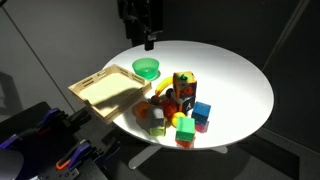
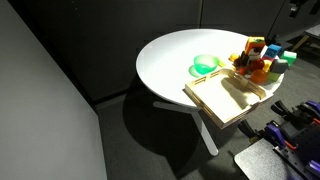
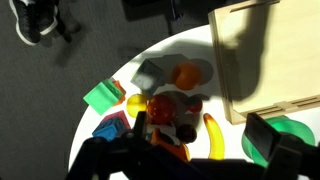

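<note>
My gripper (image 1: 148, 40) hangs high above the far side of a round white table (image 1: 235, 70), open and empty. Below it sits a green bowl (image 1: 147, 69), next to a shallow wooden tray (image 1: 105, 88) at the table's edge. A pile of colourful toy food and blocks (image 1: 177, 106) lies near the front edge. In the wrist view the open fingers (image 3: 200, 142) frame a yellow banana (image 3: 213, 138), with an orange (image 3: 185, 74), a green block (image 3: 100, 97), the bowl (image 3: 292, 135) and the tray (image 3: 265, 60) around it. The gripper touches nothing.
In an exterior view the table (image 2: 165, 55) carries the bowl (image 2: 205, 66), the tray (image 2: 225, 100) and the toy pile (image 2: 260, 58). Dark equipment with cables (image 1: 45, 140) stands beside the table. The surroundings are dark floor and curtain.
</note>
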`<act>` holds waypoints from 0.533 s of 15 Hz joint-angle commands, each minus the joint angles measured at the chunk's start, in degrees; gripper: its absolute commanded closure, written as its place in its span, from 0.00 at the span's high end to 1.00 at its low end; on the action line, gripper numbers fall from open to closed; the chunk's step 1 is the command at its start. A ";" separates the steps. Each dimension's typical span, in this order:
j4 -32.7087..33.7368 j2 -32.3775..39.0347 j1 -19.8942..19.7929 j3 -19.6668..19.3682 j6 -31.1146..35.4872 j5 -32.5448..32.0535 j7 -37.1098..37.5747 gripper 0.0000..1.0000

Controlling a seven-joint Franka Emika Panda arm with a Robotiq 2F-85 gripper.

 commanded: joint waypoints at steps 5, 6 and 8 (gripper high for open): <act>-1.20 1.02 -0.43 -0.45 7.30 -0.24 -3.37 1.00; -1.53 1.33 -0.50 -0.53 7.85 -0.27 -3.56 1.00; -2.31 2.02 -0.62 -0.82 8.87 -0.08 -3.95 1.00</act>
